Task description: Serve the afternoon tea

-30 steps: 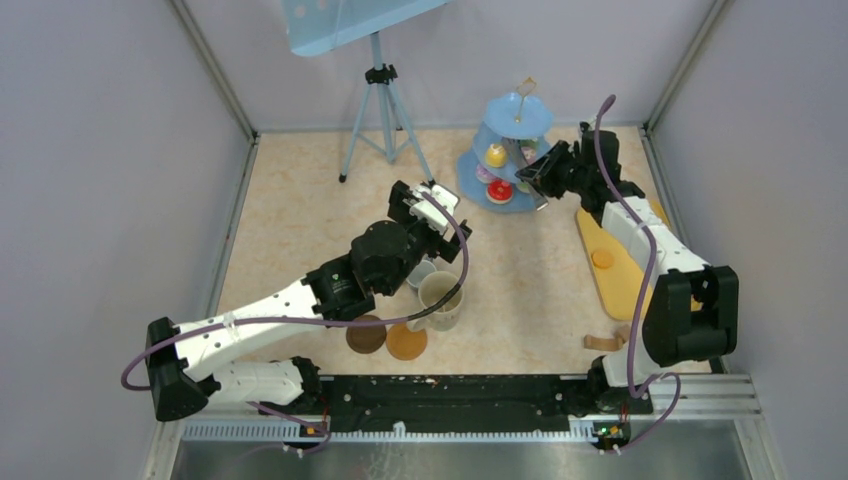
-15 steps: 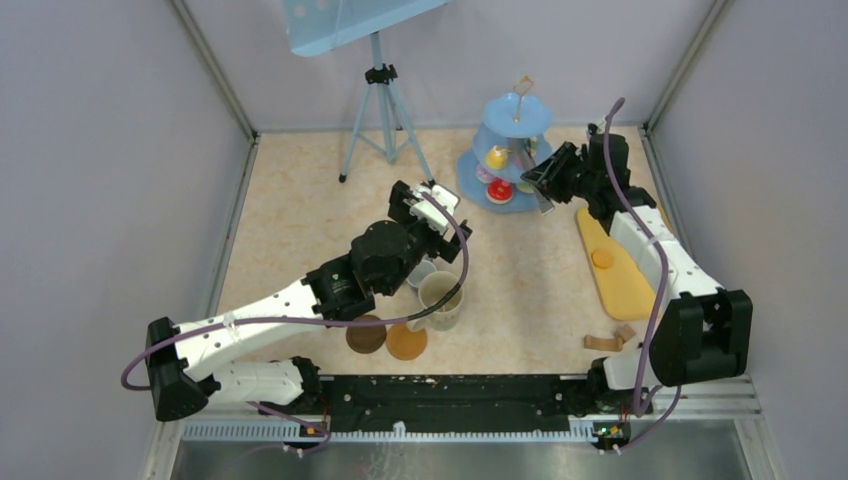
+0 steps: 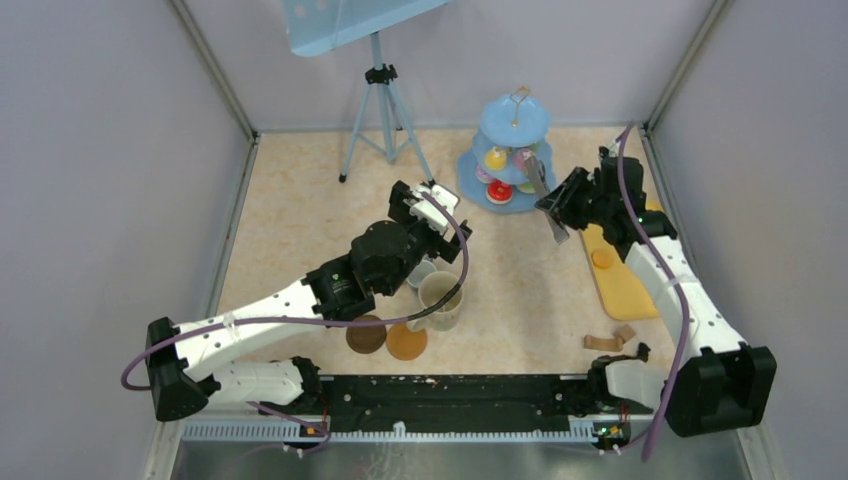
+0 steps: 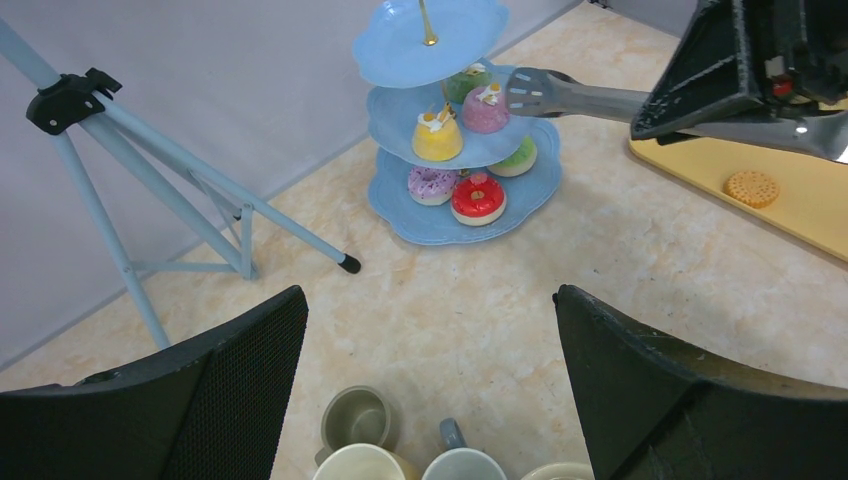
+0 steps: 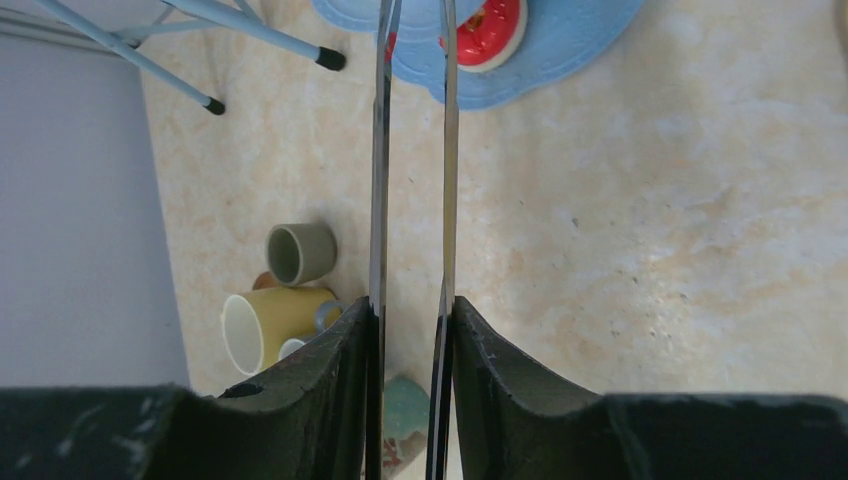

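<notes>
Cake stand (image 3: 505,120) sits upper right of centre in the top view, with its toy cakes (image 4: 478,198) on the two lower tiers; the mugs (image 3: 441,298) cluster mid-frame. The cakes look small, light and glossy, likely to slip, so pinch each across its widest sides. The right gripper (image 5: 410,320) is clenched on metal tongs (image 5: 380,150), whose tips seem empty. The left gripper (image 4: 430,310) hangs released. No readable writing shows anywhere.

No legible text, label, brand, number or sign in any view. Small lit spots on the arm hardware, too small to read as markings.
</notes>
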Tool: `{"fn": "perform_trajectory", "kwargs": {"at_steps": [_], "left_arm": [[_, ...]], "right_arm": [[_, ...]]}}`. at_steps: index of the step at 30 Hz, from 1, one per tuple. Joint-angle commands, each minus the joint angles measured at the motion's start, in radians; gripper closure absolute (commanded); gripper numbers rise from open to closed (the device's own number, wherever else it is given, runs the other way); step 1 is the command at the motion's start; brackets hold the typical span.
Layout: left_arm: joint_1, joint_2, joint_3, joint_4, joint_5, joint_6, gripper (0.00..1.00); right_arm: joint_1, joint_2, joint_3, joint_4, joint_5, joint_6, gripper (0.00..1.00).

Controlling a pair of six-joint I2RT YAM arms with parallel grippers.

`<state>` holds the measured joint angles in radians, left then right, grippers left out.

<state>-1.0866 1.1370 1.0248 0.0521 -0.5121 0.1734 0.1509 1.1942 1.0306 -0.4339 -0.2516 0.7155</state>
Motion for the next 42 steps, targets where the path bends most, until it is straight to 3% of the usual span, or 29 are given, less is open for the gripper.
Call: {"fn": "perform_trajectory", "kwargs": {"at_steps": [1, 10, 13, 20, 42], "left_arm": [[-0.003, -0.011, 0.014, 0.032, 0.002, -0.014, 0.01], [-0.002, -0.013, 0.015, 0.031, 0.004, -0.012, 0.01], [-0.002, -0.016, 0.011, 0.036, 0.002, -0.009, 0.01], [-0.006, -0.015, -0.003, 0.052, -0.006, 0.004, 0.01], [-0.014, -0.005, -0.015, 0.077, -0.025, 0.037, 0.01]], "right_arm": [[0.008, -0.113, -0.009, -0.157, 0.12, -0.106, 0.68], [0.003, -0.188, 0.043, -0.584, 0.447, -0.184, 0.68], [-0.038, -0.185, 0.025, -0.651, 0.443, -0.185, 0.69], [-0.202, -0.178, 0.033, -0.686, 0.386, -0.247, 0.69], [-0.24, -0.071, 0.009, -0.547, 0.364, -0.284, 0.57]]}}
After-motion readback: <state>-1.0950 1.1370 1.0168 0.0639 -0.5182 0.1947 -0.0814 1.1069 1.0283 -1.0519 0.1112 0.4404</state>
